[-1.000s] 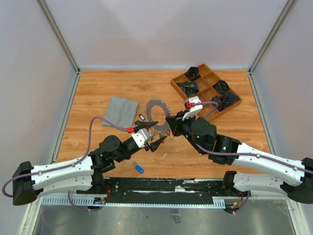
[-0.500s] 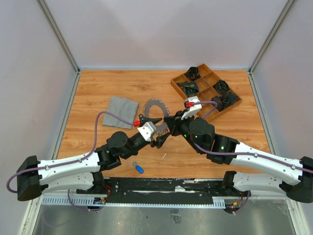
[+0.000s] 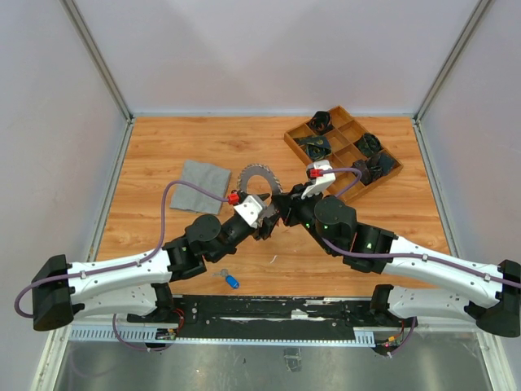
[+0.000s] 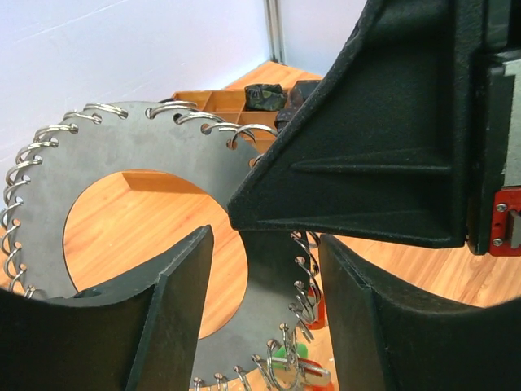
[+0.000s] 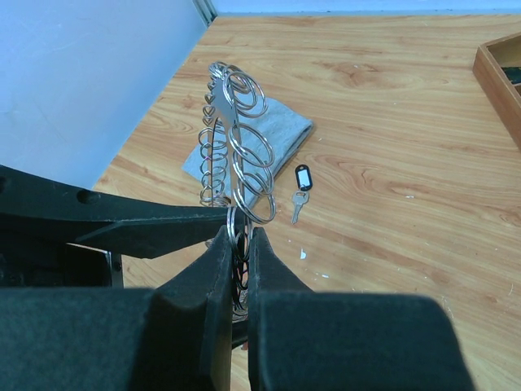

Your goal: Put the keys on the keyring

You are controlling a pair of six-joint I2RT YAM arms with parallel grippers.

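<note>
Right gripper (image 5: 238,236) is clenched, its two fingertips pressed together on the near rim of the keyring (image 5: 236,155), with a wire loop caught in the slit between them. Held this way the keyring stands on edge and runs straight away from the fingers, so the right wrist view sees only its thin side and the stack of loops along it. Left gripper (image 4: 264,244) is just beside it with its jaws apart; the lower part of the keyring shows in the gap between the two fingers (image 4: 175,314), and no pad can be seen pressing on it.

From the left wrist the keyring is face-on: a flat grey ring-shaped plate with a round hole, small wire loops all round its rim, and the black body of the right gripper (image 4: 383,147) across its right side. A green tag (image 4: 286,358) hangs at its bottom edge, which no other view shows.

Only the right wrist view shows one of the keys (image 5: 299,191), with a black tag, lying flat on the wood near the keyring and apart from it, and the grey cloth (image 5: 273,134) beyond.

From above, both grippers meet mid-table (image 3: 163,147) with the keyring (image 3: 254,175) rising just past them. Another key with a blue tag (image 3: 230,280) lies near the front edge beside the left arm, well apart from the keyring. The cloth (image 3: 203,182) is to the left and a wooden divided tray (image 3: 297,148) holding dark items sits at the far right
</note>
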